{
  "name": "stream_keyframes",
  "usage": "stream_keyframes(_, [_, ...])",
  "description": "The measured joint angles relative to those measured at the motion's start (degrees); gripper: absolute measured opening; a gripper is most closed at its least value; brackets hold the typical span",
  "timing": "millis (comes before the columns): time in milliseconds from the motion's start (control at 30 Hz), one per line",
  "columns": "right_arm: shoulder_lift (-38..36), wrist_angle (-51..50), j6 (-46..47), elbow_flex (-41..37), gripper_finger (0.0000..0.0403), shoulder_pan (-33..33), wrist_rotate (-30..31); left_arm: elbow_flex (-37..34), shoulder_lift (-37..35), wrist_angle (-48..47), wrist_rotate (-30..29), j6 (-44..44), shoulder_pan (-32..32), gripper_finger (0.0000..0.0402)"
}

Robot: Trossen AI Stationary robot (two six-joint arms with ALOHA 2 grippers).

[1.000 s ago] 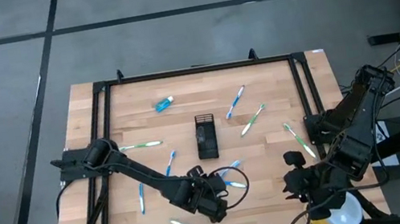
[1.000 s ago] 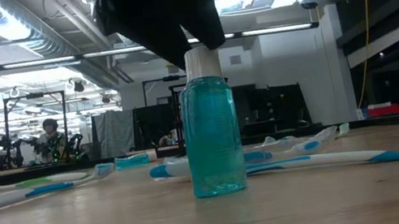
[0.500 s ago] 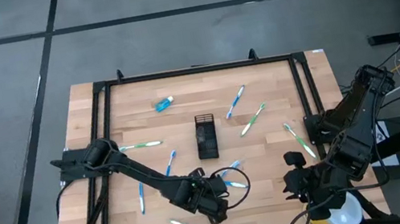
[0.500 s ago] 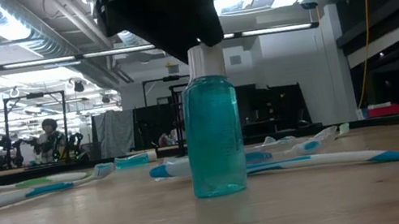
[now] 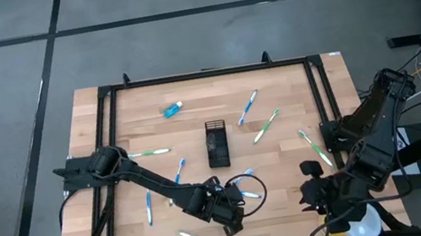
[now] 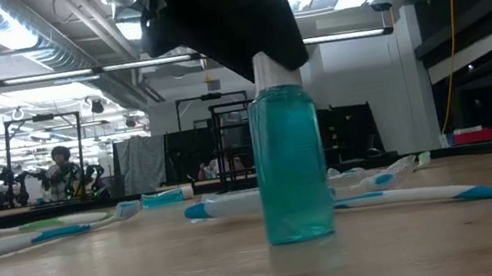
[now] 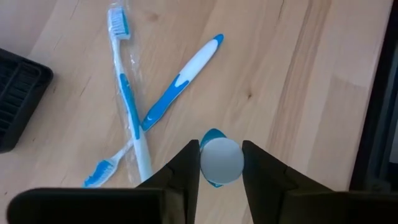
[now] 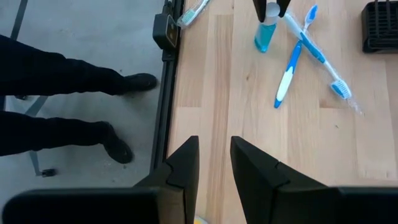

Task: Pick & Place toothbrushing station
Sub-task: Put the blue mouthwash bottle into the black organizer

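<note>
Teal bottle [image 6: 289, 161] had slid toward three o'clock; left gripper [image 7: 221, 163] clamped its white cap [image 7: 221, 160], ready for lifting. Right gripper [image 8: 214, 163] waited, fingers apart.

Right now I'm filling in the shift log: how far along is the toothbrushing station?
Nothing looks done: the black mesh holder lies on its side, apparently empty. In hand: the left gripper has its fingers around the white cap of the teal bottle, which stands on the table. Left: toothbrushes and the small blue tube lie scattered. The right gripper waits near the table's front edge.
</note>
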Motion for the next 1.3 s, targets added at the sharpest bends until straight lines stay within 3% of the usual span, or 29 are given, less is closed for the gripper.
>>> stream_keyframes(233, [-0.37,-0.06,-0.14,0.00,0.0096,0.17,1.57,-0.15,-0.75,-3.32,-1.74,-1.31,0.13,0.0089])
stream_keyframes(467, [-2.98,0.03,-0.18,0.00,0.0096,0.21,7.04,-0.42,-3.11,-11.32,-7.03,-5.78,0.44,0.0089])
stream_keyframes(1100, [-5.92,-1.22,-2.14,0.00,0.0096,0.32,15.94,-0.26,-19.18,-20.64,-24.66,-21.53,5.73,0.0089])
stream_keyframes(1300, [-5.92,-1.31,-3.35,0.00,0.0096,0.32,18.98,-0.26,-19.58,-21.66,-24.33,-27.44,10.31,0.0089])
